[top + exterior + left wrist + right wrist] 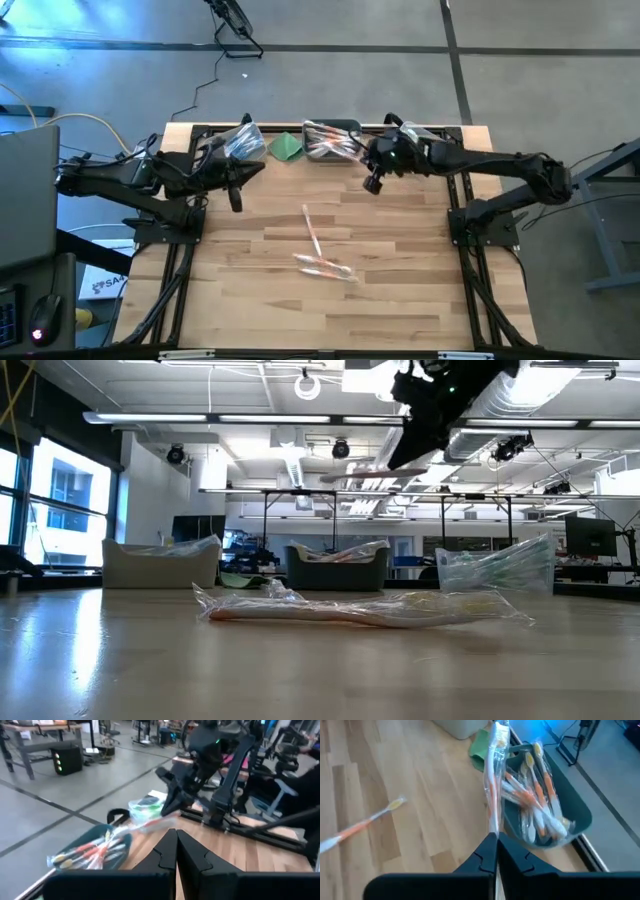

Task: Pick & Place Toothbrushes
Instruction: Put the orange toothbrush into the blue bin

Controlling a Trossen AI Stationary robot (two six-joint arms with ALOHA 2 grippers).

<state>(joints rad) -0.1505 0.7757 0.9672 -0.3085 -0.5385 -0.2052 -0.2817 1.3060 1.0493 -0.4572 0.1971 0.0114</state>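
We held one wrapped toothbrush (492, 785) clenched in the jaws of our right gripper (492, 840), hanging above the dark bin (570, 805) at the far edge of the surface (400, 260), where more toothbrushes (535, 795) already lay. Our left gripper (175, 840) waited over the far left, jaws shut on nothing. Three loose toothbrushes (322, 255) lay mid-surface. We judged the long brush, gripped at one end, could swing and catch the bin's rim, tipping out beside the green cloth (287, 146).
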